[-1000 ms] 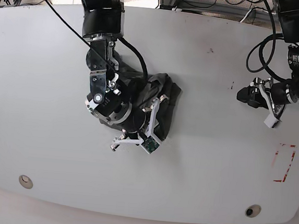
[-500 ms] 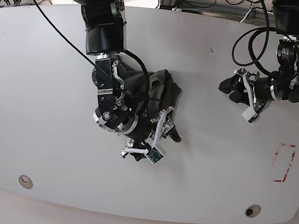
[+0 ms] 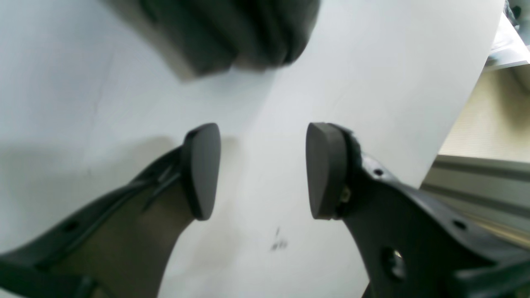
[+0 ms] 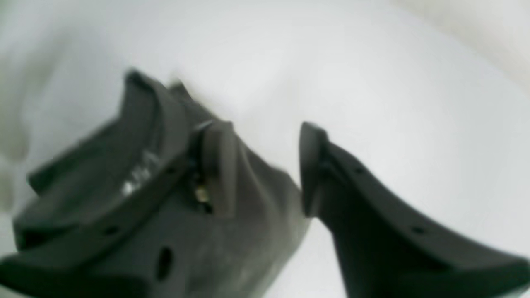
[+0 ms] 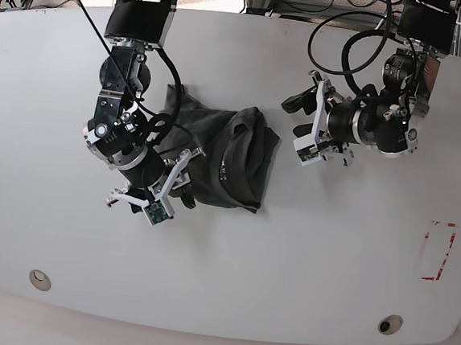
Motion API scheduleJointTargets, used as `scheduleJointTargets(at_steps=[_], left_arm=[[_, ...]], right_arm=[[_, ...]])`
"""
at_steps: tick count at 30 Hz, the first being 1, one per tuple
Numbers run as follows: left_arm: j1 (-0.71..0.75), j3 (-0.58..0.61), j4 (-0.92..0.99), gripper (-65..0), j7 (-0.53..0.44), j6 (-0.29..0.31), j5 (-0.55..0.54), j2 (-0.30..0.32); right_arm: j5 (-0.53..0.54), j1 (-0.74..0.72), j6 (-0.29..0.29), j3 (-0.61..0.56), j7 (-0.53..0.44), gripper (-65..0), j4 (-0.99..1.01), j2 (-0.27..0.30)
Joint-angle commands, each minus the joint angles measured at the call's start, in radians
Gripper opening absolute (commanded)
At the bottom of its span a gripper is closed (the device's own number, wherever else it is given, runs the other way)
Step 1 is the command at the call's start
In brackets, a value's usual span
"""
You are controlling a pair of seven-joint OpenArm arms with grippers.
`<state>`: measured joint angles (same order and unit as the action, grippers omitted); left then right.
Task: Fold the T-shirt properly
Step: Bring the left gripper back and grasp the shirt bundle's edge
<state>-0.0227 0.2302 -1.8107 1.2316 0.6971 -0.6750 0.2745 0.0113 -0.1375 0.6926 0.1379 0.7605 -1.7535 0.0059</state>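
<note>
2 black arms with silver joints, white finger brackets, looped black cables; dark rubber pads (image 3: 201, 169), screw holes along fingers.

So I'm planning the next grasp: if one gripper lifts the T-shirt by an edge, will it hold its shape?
Probably not. The T-shirt lies bunched in soft wrinkles, so it would likely droop and unfold. Its layered folds suggest a pinch may catch only the top layer. A push would probably crumple it rather than slide it across the table.

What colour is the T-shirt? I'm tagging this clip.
Dark charcoal grey T-shirt, plain; clearest in the base view.
</note>
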Motion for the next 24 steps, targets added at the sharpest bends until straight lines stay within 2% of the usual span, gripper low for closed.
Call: scheduleJointTargets(at_steps=[1,4,8,12,16,20,24], left_arm=[[-0.015,0.025,-0.047,-34.4,-0.02,0.001,0.044,-0.053],[-0.015,0.057,-0.048,-34.4,-0.02,0.001,0.119,-0.113],[-0.015,0.094,-0.048,-34.4,-0.02,0.001,0.202,-0.172],[-0.016,0.134,-0.048,-36.4,-0.022,0.001,0.269,-0.222],[-0.016,0.157,-0.044,-40.8,-0.075,0.001,0.329,-0.238],[-0.015,0.18,0.018,-41.0,-0.151,0.001,0.374,-0.237],[-0.021,0.18,0.113,-41.0,-0.168,0.001,0.409,-0.237]], right_arm=[[0.026,-0.004,0.006,0.026,-0.031,-54.2,-0.018,0.001],[0.023,0.002,0.006,0.039,-0.031,-59.8,0.02,0.001],[0.019,-0.004,0.006,0.039,-0.035,-59.9,0.079,0.024],[0.025,-0.023,0.006,0.039,-0.082,-60.2,0.155,0.041],[0.023,-0.03,0.006,0.039,-0.131,-60.2,0.229,0.044],[0.023,-0.032,0.006,0.039,-0.178,-60.2,0.298,0.059],[0.025,-0.026,0.006,0.039,-0.227,-60.4,0.355,0.069]])
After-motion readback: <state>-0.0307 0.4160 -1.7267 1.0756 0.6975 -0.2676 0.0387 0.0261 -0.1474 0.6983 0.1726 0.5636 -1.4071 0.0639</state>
